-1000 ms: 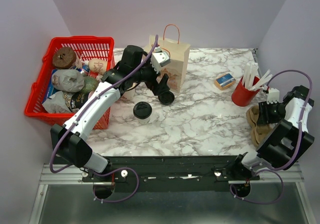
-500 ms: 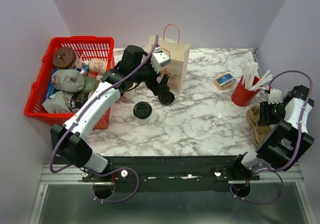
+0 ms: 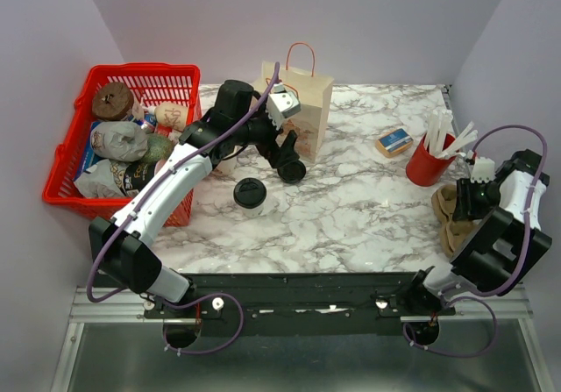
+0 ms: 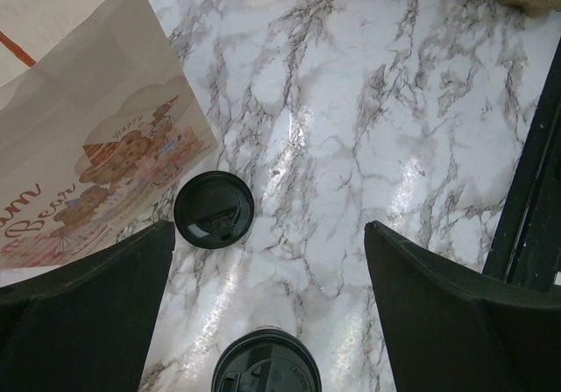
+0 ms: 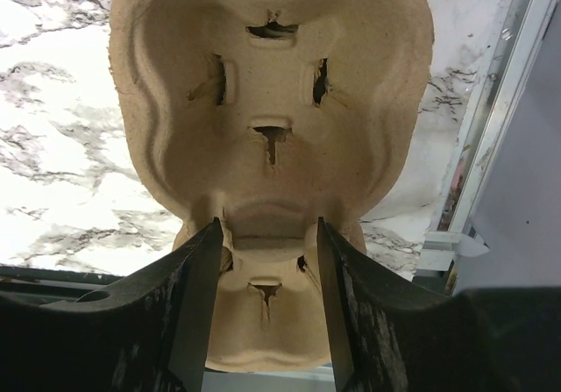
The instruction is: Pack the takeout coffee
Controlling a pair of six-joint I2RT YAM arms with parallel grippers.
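The takeout coffee [image 3: 249,193], a small whitish cup with a round black lid, stands on the marble in front of the paper bag [image 3: 302,103]. In the left wrist view its lid [image 4: 266,363] shows at the bottom edge. My left gripper [image 3: 287,162] hangs beside the bag's base, wide open [image 4: 269,234] with nothing held between the fingers; the coffee is just behind them. At the far right my right gripper [image 3: 463,203] is down on a tan pulp cup carrier [image 3: 451,221]. Its two fingers are closing around the carrier's narrow waist [image 5: 268,225].
A loose flat black lid [image 4: 214,210] lies at the foot of the bag. A red basket [image 3: 66,160] of wrapped food sits at the left. At the back right stand a red cup [image 3: 425,166] of white sticks and a small blue-topped packet [image 3: 395,139].
The right arm has turned slightly over the carrier. The left arm and the coffee have not visibly moved.
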